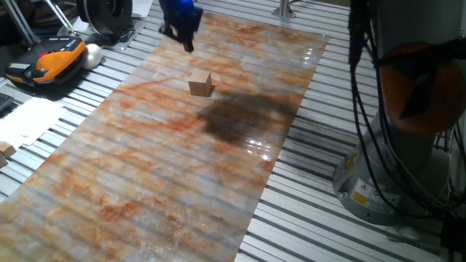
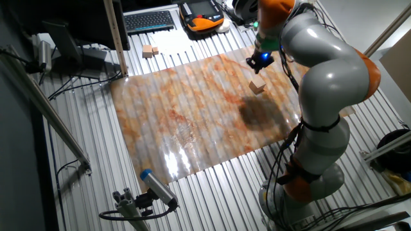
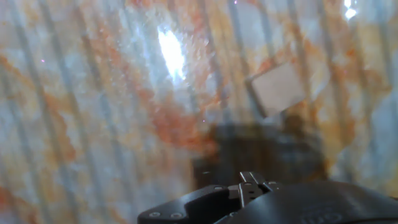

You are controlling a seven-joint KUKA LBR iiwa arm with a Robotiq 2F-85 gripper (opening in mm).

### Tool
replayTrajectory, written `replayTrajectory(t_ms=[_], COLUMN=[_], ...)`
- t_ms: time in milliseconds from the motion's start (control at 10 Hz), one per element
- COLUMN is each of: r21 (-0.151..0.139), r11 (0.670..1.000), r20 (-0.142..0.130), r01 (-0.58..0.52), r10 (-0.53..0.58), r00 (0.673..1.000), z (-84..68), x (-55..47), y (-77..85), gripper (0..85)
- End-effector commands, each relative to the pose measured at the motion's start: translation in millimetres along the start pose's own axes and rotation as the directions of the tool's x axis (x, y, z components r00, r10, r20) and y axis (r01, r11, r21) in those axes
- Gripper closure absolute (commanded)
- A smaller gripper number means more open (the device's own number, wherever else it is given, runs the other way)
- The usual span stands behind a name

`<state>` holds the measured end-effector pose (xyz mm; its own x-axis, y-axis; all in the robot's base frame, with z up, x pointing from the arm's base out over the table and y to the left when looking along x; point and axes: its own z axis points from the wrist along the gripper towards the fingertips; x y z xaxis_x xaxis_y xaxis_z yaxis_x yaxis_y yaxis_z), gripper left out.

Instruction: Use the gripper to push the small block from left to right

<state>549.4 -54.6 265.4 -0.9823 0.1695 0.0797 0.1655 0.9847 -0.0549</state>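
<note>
1. We see one small block on the mat.
2. We see one gripper with a blue light on top.
3. We see one marbled mat that covers the table.
4. We see one orange and black device at the side.
5. We see one keyboard in the other fixed view.
6. We see two more small wooden blocks near the keyboard.
7. We see one big grey and orange robot arm.

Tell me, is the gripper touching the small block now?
No, the gripper hangs apart from the small block.
</note>
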Motion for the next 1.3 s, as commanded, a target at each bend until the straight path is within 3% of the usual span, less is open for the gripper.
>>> replayTrajectory(t_ms=[0,200,400,500,900,1200], r21=[-0.009,-0.002,-0.03,-0.03,-0.025,-0.028], r11=[1.0,0.997,0.992,0.99,0.986,0.984], r20=[0.005,0.032,0.03,0.028,0.024,0.035], r01=[0.022,0.082,0.123,0.141,0.162,0.177], r10=[-0.022,-0.082,-0.122,-0.14,-0.162,-0.176], r00=[1.0,0.996,0.992,0.99,0.987,0.984], z=[5.7,21.2,29.1,28.5,35.0,50.0], x=[-11.1,-16.2,-32.3,-39.8,-52.0,-63.3], y=[-59.6,-92.4,-122.8,-132.5,-144.4,-148.9], gripper=[85.0,85.0,85.0,85.0,85.0,85.0])
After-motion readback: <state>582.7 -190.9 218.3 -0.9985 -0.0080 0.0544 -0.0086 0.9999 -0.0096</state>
